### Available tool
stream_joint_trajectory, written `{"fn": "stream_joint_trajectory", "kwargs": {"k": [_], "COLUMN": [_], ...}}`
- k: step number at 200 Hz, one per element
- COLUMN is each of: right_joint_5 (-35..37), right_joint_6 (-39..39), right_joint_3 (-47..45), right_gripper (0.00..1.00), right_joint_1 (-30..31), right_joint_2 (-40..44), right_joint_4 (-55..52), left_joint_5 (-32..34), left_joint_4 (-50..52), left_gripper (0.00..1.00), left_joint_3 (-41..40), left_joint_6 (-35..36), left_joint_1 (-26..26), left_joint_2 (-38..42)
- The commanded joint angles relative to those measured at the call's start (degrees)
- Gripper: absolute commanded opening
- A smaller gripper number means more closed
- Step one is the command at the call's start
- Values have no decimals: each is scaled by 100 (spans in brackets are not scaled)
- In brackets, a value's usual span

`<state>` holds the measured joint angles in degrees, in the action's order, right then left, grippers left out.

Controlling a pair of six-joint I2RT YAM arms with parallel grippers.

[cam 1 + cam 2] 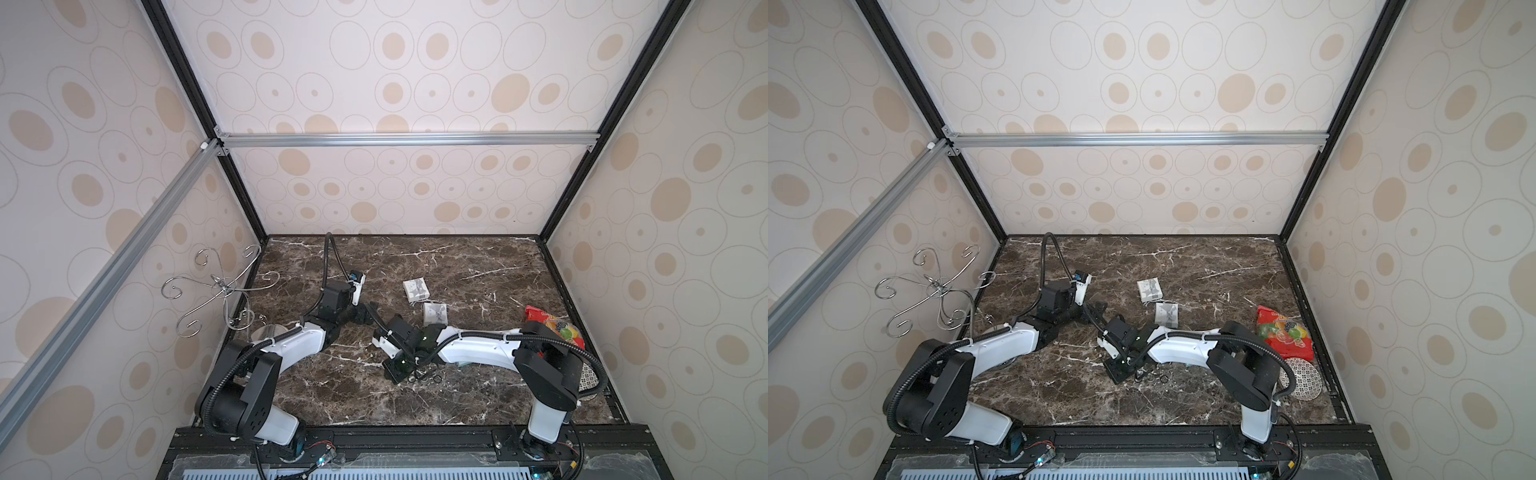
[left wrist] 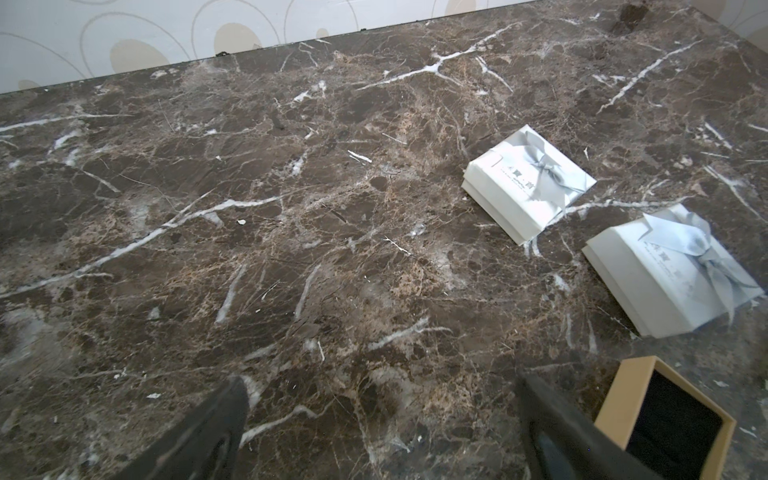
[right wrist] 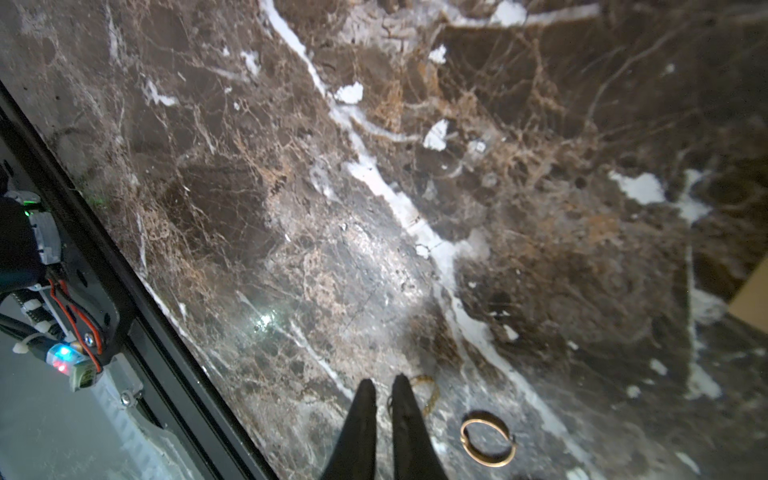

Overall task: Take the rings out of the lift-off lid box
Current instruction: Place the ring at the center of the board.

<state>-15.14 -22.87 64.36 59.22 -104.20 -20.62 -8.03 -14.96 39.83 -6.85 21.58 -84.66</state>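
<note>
Beside the rings point(image 3: 463, 438), right gripper point(image 3: 384, 409) jaws narrow, hold we cannot tell; left gripper point(image 2: 382, 379) jaws wide. We should part the narrow jaws slowly.

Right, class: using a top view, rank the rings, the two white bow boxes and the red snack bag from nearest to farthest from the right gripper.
1. rings: right beside the right gripper, near the front.
2. nearer white bow box: in the middle, behind the gripper.
3. farther white bow box: just behind that one, slightly left.
4. red snack bag: far right side.
</note>
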Motion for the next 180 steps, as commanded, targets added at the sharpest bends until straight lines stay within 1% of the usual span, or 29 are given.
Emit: {"fn": "stream_joint_trajectory", "kwargs": {"k": [1, 26, 62, 95, 104, 115, 137, 180], "right_joint_5": [39, 83, 143, 157, 143, 134, 99, 26], "right_joint_6": [46, 59, 121, 127, 126, 121, 134, 171], "right_joint_3": [112, 103, 107, 142, 173, 205, 285, 349], "right_gripper": [14, 15, 21, 25, 28, 34, 39, 40], "right_joint_1": [53, 47, 48, 50, 49, 52, 54, 54], "right_joint_2": [-79, -35, 37, -73, -115, -167, -283, -347], "right_joint_4": [-134, -138, -203, -273, -310, -342, -434, -465], "left_joint_5": [-75, -80, -95, -120, -117, -117, -113, -110], "left_joint_4": [-78, -76, -78, -74, -77, -78, -80, -77], "left_gripper": [100, 100, 100, 100, 100, 100, 100, 100], "left_joint_3": [-15, -35, -61, -81, -89, -94, -116, -150], "left_joint_6": [-44, -44, -31, -35, -35, -27, -18, -9], "left_joint_1": [-43, -40, -44, -43, -44, -45, -48, -51], "left_joint_2": [55, 86, 125, 155, 168, 186, 218, 265]}}
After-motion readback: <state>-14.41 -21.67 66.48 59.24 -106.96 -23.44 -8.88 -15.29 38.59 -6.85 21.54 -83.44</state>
